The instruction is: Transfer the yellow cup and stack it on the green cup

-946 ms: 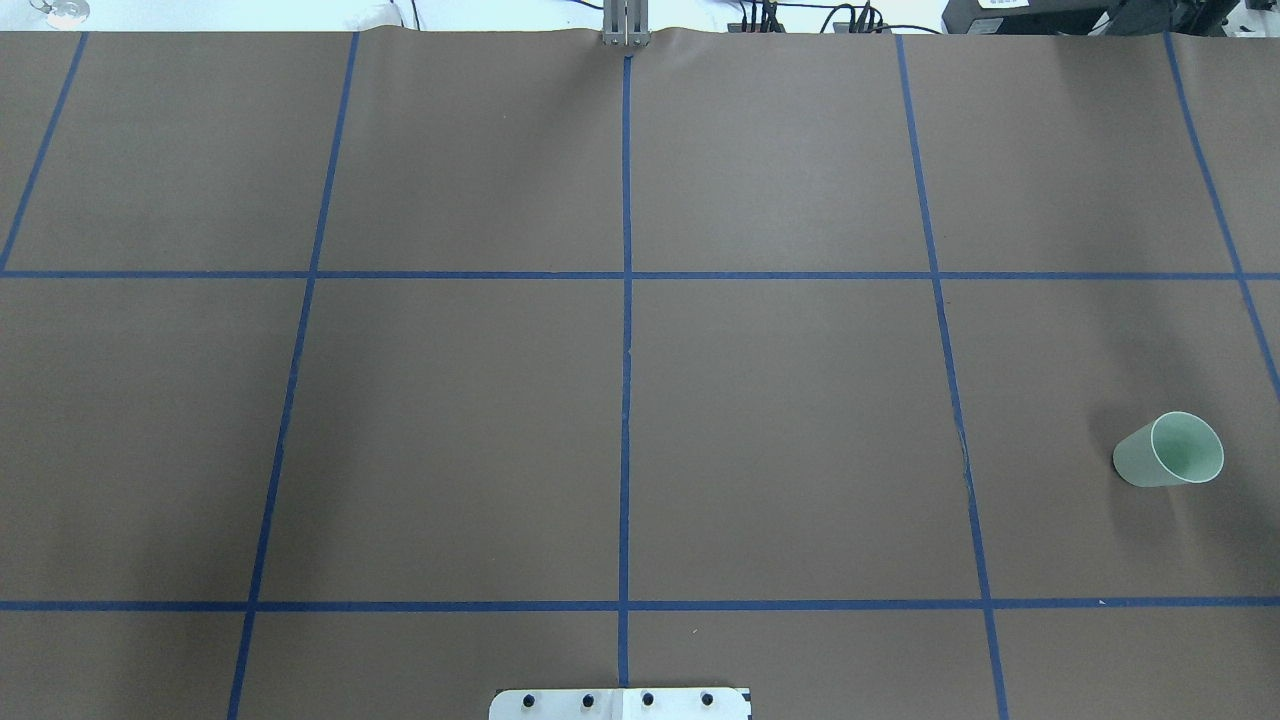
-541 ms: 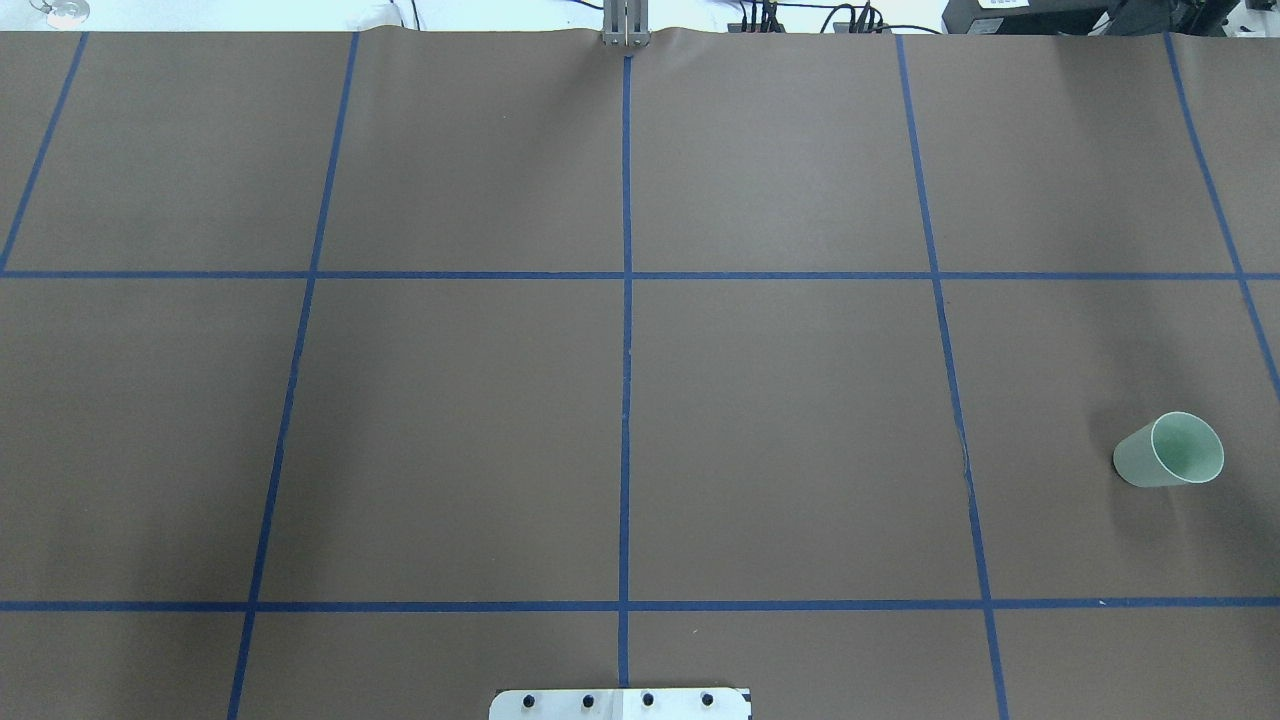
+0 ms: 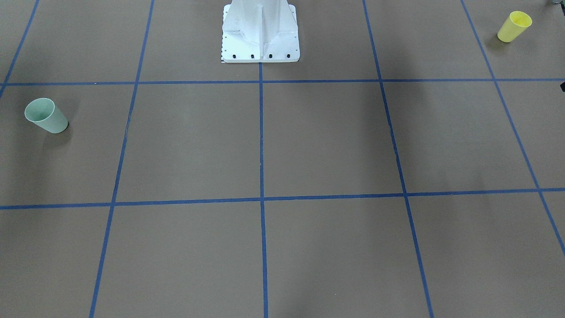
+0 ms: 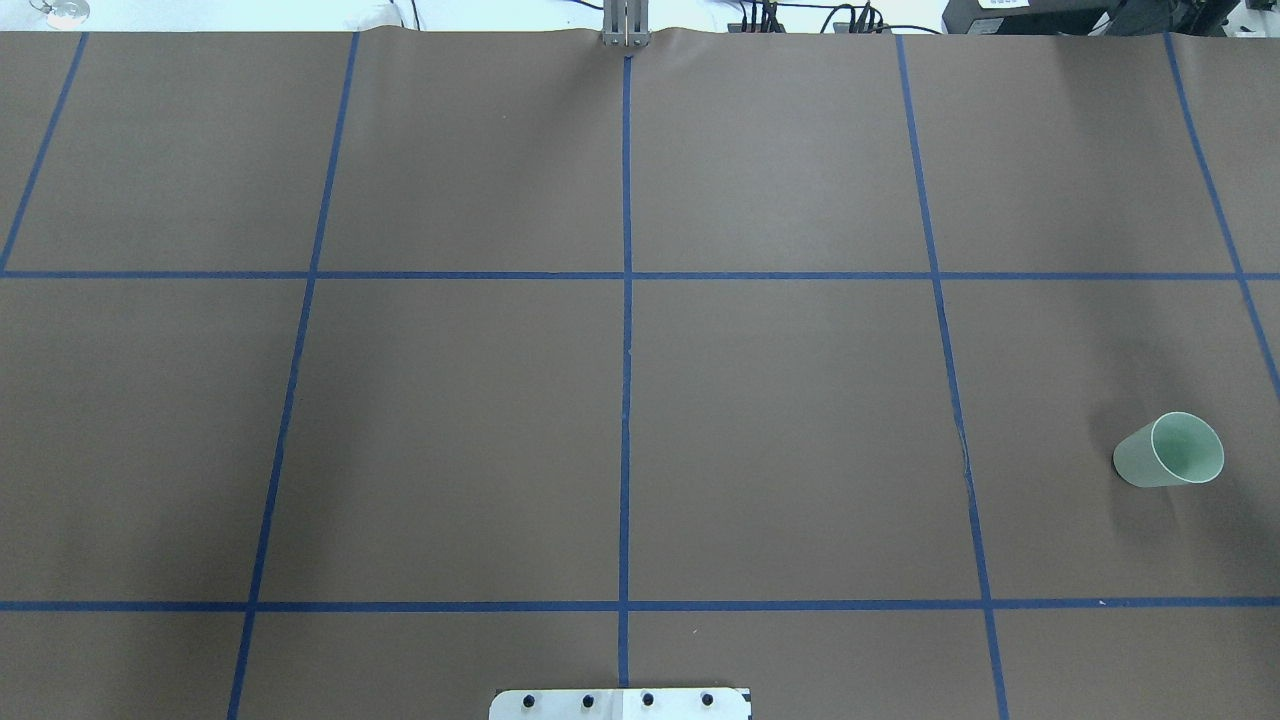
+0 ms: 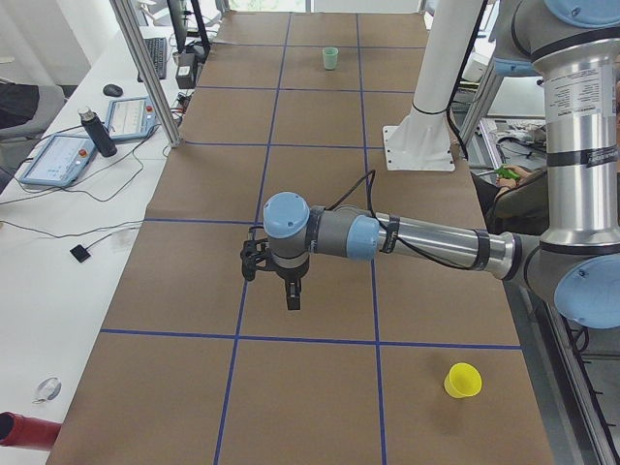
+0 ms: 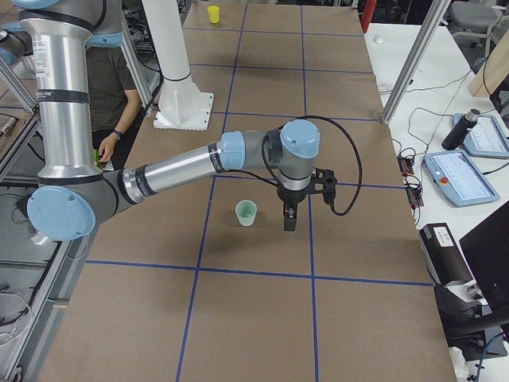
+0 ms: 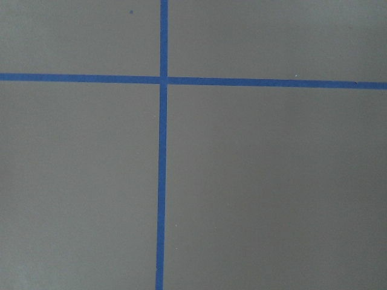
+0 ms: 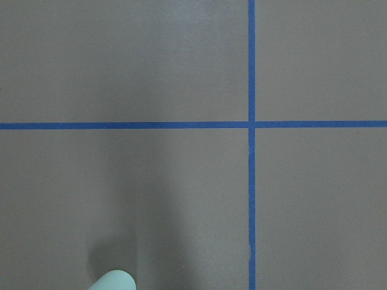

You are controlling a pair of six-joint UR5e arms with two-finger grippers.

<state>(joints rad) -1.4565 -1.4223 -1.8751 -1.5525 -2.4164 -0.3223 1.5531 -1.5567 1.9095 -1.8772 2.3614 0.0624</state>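
Observation:
The yellow cup [image 3: 514, 26] stands upright near the table's corner on my left side; it also shows in the exterior left view [image 5: 463, 380] and far off in the exterior right view [image 6: 213, 13]. It is outside the overhead view. The green cup [image 4: 1168, 450] stands upright on my right side [image 3: 45, 115] [image 6: 246, 212]; its lower side shows at the right wrist view's bottom edge [image 8: 112, 281]. My left gripper [image 5: 294, 295] points down above the table, well away from the yellow cup. My right gripper [image 6: 289, 220] hangs high above the table, clear of the green cup. I cannot tell whether either is open.
The white robot pedestal [image 3: 260, 35] stands at the table's robot-side edge [image 4: 620, 703]. Blue tape lines grid the brown table. Aluminium posts [image 5: 145, 68] and a desk with tablets [image 5: 58, 160] and a bottle [image 5: 94, 131] border the far side. A person [image 6: 111, 87] sits behind the robot.

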